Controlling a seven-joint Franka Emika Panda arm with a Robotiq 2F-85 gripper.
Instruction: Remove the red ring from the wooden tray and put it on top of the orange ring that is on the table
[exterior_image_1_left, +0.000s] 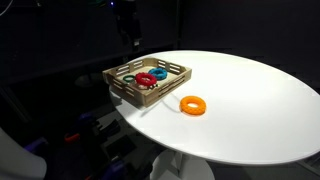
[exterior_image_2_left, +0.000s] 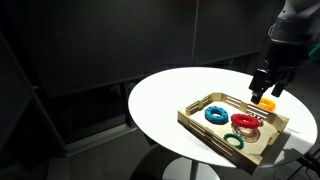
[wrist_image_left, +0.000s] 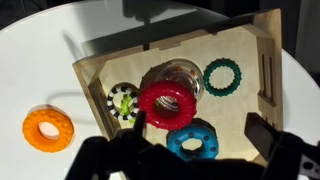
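The red ring (wrist_image_left: 166, 103) lies in the wooden tray (wrist_image_left: 110, 62), resting partly on a clear ring. It also shows in both exterior views (exterior_image_1_left: 147, 79) (exterior_image_2_left: 244, 122). The orange ring (wrist_image_left: 48, 129) lies flat on the white table (wrist_image_left: 40, 50) beside the tray, also seen in both exterior views (exterior_image_1_left: 192, 105) (exterior_image_2_left: 266, 102). My gripper (wrist_image_left: 193, 150) hangs open and empty above the tray, with its fingers either side of the blue ring (wrist_image_left: 193, 140). In the exterior views the gripper (exterior_image_2_left: 265, 90) (exterior_image_1_left: 129, 38) hovers well above the tray (exterior_image_1_left: 122, 86) (exterior_image_2_left: 205, 126).
The tray also holds a dark green ring (wrist_image_left: 222, 76), a small black-and-white ring (wrist_image_left: 124, 103) and the clear ring (wrist_image_left: 186, 72). The round table (exterior_image_1_left: 250, 100) (exterior_image_2_left: 170, 95) ends close to the tray's outer side. The surroundings are dark.
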